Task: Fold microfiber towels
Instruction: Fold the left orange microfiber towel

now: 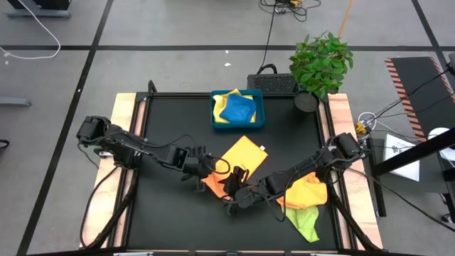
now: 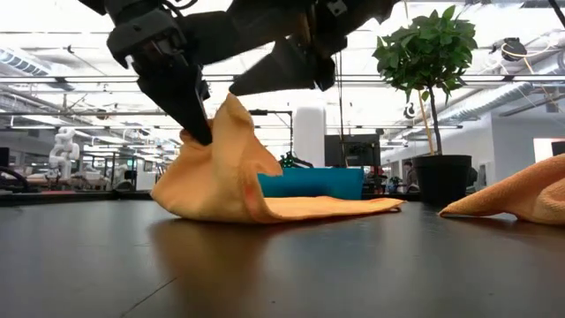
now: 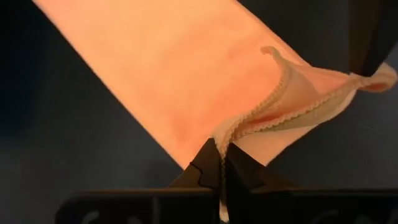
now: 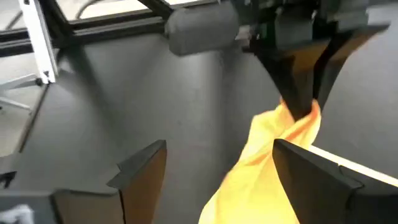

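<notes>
An orange-yellow microfiber towel (image 1: 245, 155) lies mid-table, its near-left part raised into a peak (image 2: 231, 110). My left gripper (image 1: 215, 171) (image 3: 222, 149) reaches in from the left and is shut on that raised part. My right gripper (image 4: 217, 168) (image 2: 282, 71) hangs open just above and beside the peak, with nothing gripped between its fingers. The rest of the towel rests flat on the black table (image 2: 335, 208). My left gripper pinches the towel's hemmed edge (image 3: 239, 127) between its two fingertips; two scalloped hems run together into the fingers. The fingers slant down from above and from the table's left. The held part stands lifted as a peak, while the far part lies on the table.
A blue tray (image 1: 257, 119) at the far middle holds a blue and a pale yellow towel. An orange towel (image 1: 307, 190) and a lime green towel (image 1: 306, 222) lie heaped at the near right. A potted plant (image 1: 320, 64) stands at the far right corner.
</notes>
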Controlling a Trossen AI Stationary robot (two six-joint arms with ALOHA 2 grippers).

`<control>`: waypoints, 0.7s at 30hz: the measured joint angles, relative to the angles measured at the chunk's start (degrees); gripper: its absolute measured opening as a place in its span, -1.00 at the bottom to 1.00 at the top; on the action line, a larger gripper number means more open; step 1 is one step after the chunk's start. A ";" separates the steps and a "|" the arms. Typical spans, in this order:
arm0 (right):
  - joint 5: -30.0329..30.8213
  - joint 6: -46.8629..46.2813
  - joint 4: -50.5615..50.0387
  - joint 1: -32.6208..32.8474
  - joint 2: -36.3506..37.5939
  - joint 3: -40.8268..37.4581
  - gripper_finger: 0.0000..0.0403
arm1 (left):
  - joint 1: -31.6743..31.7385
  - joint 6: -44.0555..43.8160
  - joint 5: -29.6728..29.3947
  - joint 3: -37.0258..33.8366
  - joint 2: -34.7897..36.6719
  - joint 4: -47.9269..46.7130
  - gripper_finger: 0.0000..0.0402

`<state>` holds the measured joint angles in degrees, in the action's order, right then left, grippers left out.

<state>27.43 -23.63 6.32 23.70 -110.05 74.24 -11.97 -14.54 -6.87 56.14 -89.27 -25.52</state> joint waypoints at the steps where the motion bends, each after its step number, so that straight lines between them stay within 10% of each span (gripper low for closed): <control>1: 0.68 -0.75 -0.31 0.02 -0.29 0.00 0.44 | 0.22 0.31 0.00 0.00 0.00 0.00 -0.98; 14: 10.29 -4.23 -5.27 -3.07 -3.15 -0.02 0.44 | 0.06 0.87 -0.04 0.00 0.00 0.39 -0.98; 21: -1.96 -5.97 -7.41 -5.90 -3.13 -1.51 0.44 | -1.42 2.46 -0.04 0.00 0.00 0.45 -0.98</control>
<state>25.47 -29.59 -1.09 17.80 -113.19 72.73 -13.39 -12.08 -6.92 56.14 -89.27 -25.06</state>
